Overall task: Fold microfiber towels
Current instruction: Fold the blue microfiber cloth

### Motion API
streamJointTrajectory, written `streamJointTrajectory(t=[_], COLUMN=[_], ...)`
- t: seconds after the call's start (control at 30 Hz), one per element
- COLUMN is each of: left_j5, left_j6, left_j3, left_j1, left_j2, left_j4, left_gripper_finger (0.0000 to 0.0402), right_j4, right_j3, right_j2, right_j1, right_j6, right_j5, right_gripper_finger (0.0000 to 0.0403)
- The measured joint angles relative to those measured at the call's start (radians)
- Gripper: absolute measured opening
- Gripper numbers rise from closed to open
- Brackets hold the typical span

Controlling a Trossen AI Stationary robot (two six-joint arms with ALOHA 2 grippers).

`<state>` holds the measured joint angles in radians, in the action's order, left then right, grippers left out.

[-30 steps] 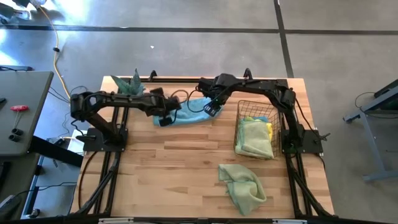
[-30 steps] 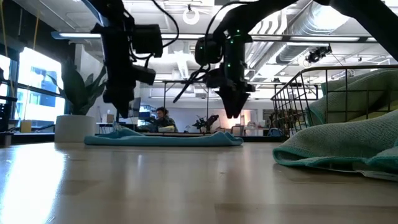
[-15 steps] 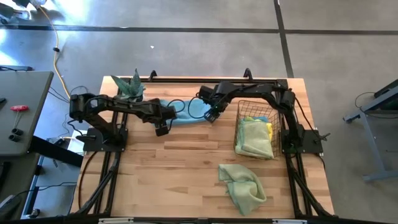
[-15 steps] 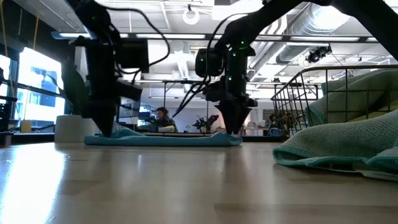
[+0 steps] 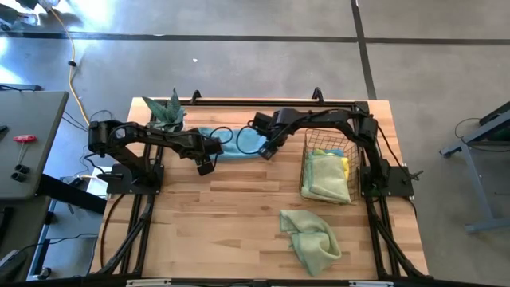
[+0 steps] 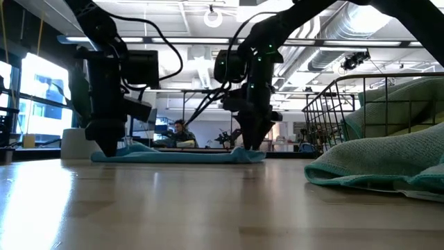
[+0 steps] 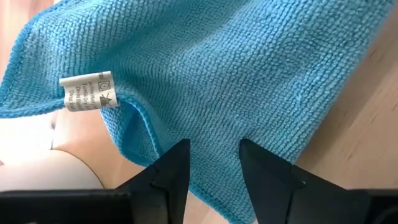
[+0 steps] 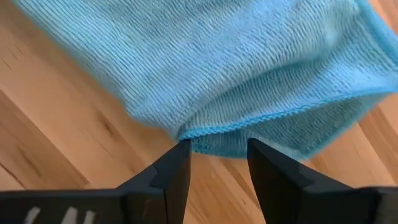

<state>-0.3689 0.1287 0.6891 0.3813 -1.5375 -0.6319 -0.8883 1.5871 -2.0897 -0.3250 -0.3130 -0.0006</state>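
A light blue microfiber towel lies flat at the table's far middle. My left gripper stands open, fingers pointing down, at its near left corner, close to a white label. My right gripper stands open, pointing down, over the towel's right end, its fingers either side of a folded edge. A pale green towel lies bunched at the near right. More towels, green and yellow, fill the wire basket. My left gripper has its open fingertips down at the level of the blue towel, coming from above; whether they touch the cloth I cannot tell. My right gripper has its open fingertips at the towel's folded edge, from above; whether they touch it I cannot tell.
A potted plant stands at the far left, just behind the left arm. The basket stands close to the right of my right gripper. Bare wood stretches across the near half of the table, left of the bunched green towel.
Both grippers have sunk toward the blue towel. The left one has also gone toward the table's near edge and rolled a little, the right one slightly nearer. Their fingertips now stand at table level at the towel's two ends.
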Motion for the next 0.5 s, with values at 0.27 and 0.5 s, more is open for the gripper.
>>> streamJointTrajectory(t=[0.27, 0.5], left_j5=[-0.008, 0.000], left_j6=[0.000, 0.000], left_j3=[0.000, 0.000], left_j1=[0.000, 0.000], left_j2=[-0.001, -0.002], left_j4=[0.001, 0.001], left_gripper_finger=[0.0133, 0.0133], right_j4=[-0.075, -0.067], right_j3=[0.000, 0.001], right_j2=[0.003, 0.054], right_j1=[0.003, 0.019], right_j6=[0.007, 0.007], right_j5=[-0.004, -0.018], right_gripper_finger=[0.0149, 0.0149])
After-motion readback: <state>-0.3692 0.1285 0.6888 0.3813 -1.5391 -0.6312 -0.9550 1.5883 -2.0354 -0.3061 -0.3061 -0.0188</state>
